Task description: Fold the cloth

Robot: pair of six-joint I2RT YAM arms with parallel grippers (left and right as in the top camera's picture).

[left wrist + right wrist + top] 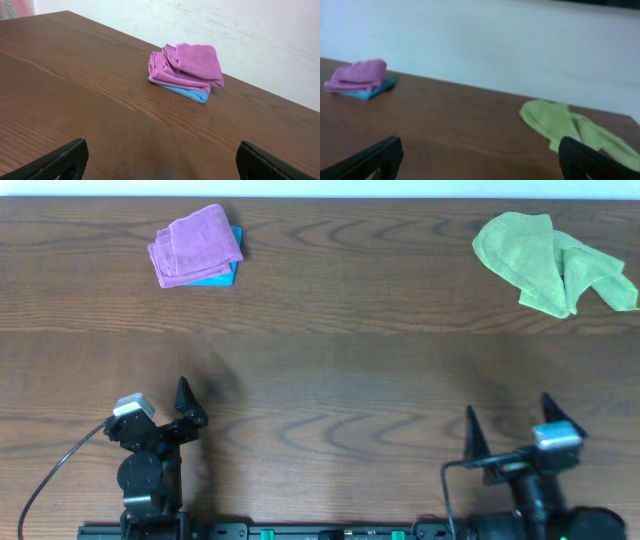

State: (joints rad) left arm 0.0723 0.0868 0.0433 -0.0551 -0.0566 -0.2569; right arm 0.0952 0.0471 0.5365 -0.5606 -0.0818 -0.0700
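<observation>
The purple-magenta cloth (195, 245) lies bunched in loose folds at the table's far left, resting on a blue cloth (222, 277). The left wrist view shows the cloth (187, 65) ahead, with the blue cloth's edge (185, 91) peeking out beneath. In the right wrist view the cloth (359, 75) is far off to the left. My left gripper (160, 398) (160, 160) sits open near the front edge, well short of the cloth, holding nothing. My right gripper (510, 412) (480, 155) is open and empty at the front right.
A crumpled lime-green cloth (545, 260) (565, 125) lies at the far right of the table. Bare brown wood (330, 360) stretches between the grippers and both cloth piles. A pale wall runs behind the table's far edge.
</observation>
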